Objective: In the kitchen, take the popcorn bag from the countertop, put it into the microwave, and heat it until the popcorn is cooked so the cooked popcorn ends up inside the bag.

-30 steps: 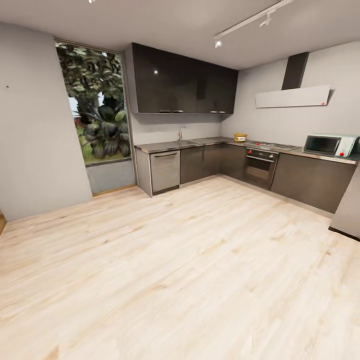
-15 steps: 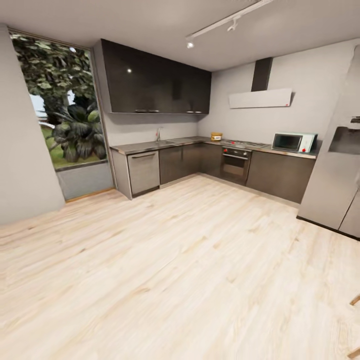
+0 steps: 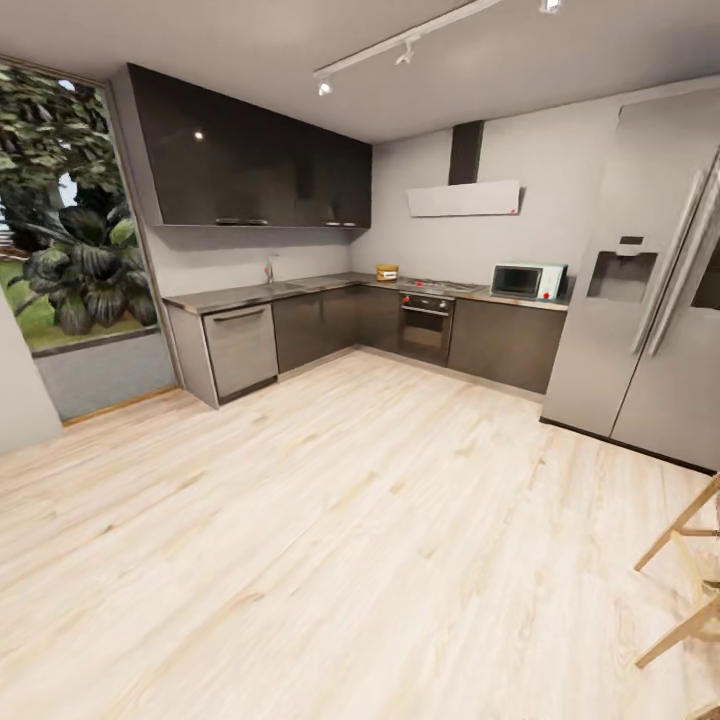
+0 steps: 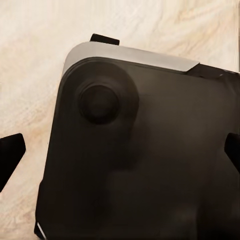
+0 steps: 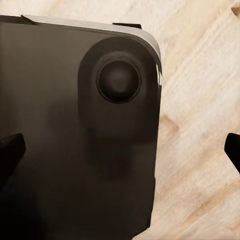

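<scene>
Across the room, the small mustard-tan popcorn bag (image 3: 387,272) stands on the silver-grey countertop (image 3: 300,289) in the corner, left of the hob. Further right on the same worktop sits the pale mint microwave (image 3: 528,281), its dark door shut. The popcorn itself is too small to make out. In the left wrist view, my left gripper (image 4: 120,155) hangs open above my dark base, its fingertips (image 4: 9,156) wide apart. My right gripper (image 5: 120,150) is likewise open over the base and the wood floor, holding nothing.
A tall steel fridge (image 3: 640,290) stands right of the microwave. The black-and-steel oven (image 3: 426,328) sits under the hob, with a dishwasher (image 3: 240,350) at the counter's left end. A wooden chair (image 3: 690,570) juts in at the right. Pale wood floor (image 3: 330,520) stretches toward the cabinets.
The whole head view has swung to the right, so the camera has moved: window and cabinets slid left, and the fridge and chair have come into the picture.
</scene>
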You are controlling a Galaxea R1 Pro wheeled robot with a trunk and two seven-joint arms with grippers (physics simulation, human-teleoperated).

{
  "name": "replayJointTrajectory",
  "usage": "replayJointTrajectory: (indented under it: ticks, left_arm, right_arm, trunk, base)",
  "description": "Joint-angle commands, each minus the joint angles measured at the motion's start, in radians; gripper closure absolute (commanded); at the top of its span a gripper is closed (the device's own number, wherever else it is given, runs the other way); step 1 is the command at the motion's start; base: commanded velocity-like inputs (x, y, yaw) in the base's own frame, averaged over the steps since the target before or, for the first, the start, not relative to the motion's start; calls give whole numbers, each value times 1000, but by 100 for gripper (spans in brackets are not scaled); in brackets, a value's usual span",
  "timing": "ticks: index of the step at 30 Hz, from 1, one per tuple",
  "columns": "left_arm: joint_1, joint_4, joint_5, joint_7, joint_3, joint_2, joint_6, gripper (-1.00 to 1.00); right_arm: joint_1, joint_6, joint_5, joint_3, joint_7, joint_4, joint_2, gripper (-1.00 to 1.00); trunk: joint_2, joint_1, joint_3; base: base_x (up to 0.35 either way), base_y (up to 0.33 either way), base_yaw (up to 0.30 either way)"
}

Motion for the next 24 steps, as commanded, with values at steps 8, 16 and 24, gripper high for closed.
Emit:
replayJointTrajectory:
  ticks: [8, 16, 24]
  left_arm:
    - [0, 1, 10, 1, 0, 0, 7, -100]
    - [0, 1, 10, 1, 0, 0, 7, -100]
    - [0, 1, 10, 1, 0, 0, 7, -100]
  right_arm:
    - [0, -3, 8, -2, -4, 0, -2, -100]
    - [0, -4, 10, -2, -9, 0, -1, -100]
    - [0, -6, 14, 0, -12, 0, 0, -100]
  trunk:
    - [0, 1, -1]
    - [0, 1, -1]
    - [0, 1, -1]
  base:
    - [316, 97, -126]
    - [321, 94, -1]
    - [322, 94, 0]
